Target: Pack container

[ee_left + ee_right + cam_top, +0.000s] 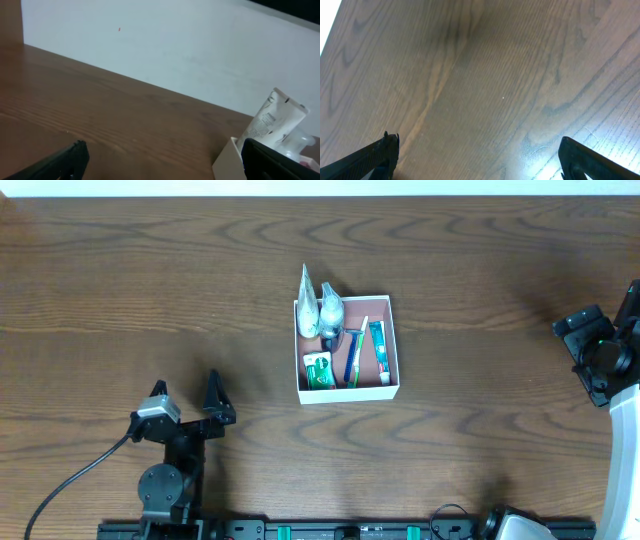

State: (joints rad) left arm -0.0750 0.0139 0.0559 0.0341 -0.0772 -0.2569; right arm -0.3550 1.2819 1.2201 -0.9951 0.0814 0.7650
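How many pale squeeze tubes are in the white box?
2. Both stand in the far left corner of the white box: the left tube leans over the rim, the right tube beside it. Others may hide beneath.

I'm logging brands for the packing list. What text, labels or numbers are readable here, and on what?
No text is readable.
White tube: grey print, too blurred to read.
Teal tube and green packet in the container: print too small to read.
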